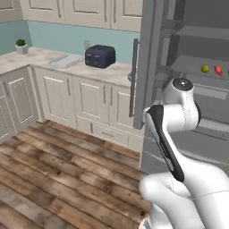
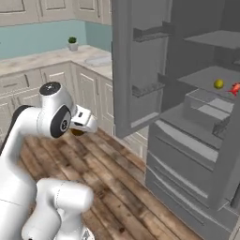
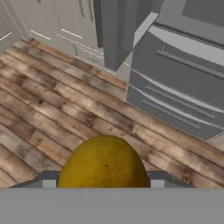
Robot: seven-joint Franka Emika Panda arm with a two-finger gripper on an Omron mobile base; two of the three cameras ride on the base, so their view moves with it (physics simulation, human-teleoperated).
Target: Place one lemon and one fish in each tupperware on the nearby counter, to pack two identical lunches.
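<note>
- Beige marbled counter (image 1: 31, 58) runs across the upper left of the left base view, well away from the arm that rises at lower right. On it, left of the dark navy toaster (image 1: 100, 56), lies a shallow pale tupperware (image 1: 65, 61); whether one container or two lie there is too small to tell. At the upper right, on a shelf of the open grey fridge (image 1: 197, 89), sit a second lemon (image 1: 205, 69) and just beside it a red-orange fish (image 1: 218, 70). Judging from this, the coming carry runs from the lower right up and leftwards, across the fridge door (image 1: 147, 62).

- Seen in the right base view, the gripper (image 2: 78, 131) hangs at centre left, over the wood floor (image 2: 122, 183), with a dark rounded thing tucked under the white hand. The counter is in the upper left here, and a pale tupperware (image 2: 98, 60) lies on it just left of the open door edge, above and slightly right of the gripper. The shelf lemon (image 2: 218, 84) and fish (image 2: 234, 87) sit far off at the right edge, so the container looks the nearer goal.

- Low in the hand view, a yellow held lemon (image 3: 103, 164) bulges at bottom centre, and the gripper (image 3: 103, 179) is pinching it, one finger at each side. Its long axis cannot be told from this end-on look. Cream cabinet doors (image 3: 52, 17) stand at the upper left, which suggests the counter lies ahead and leftward of the hand.
</note>
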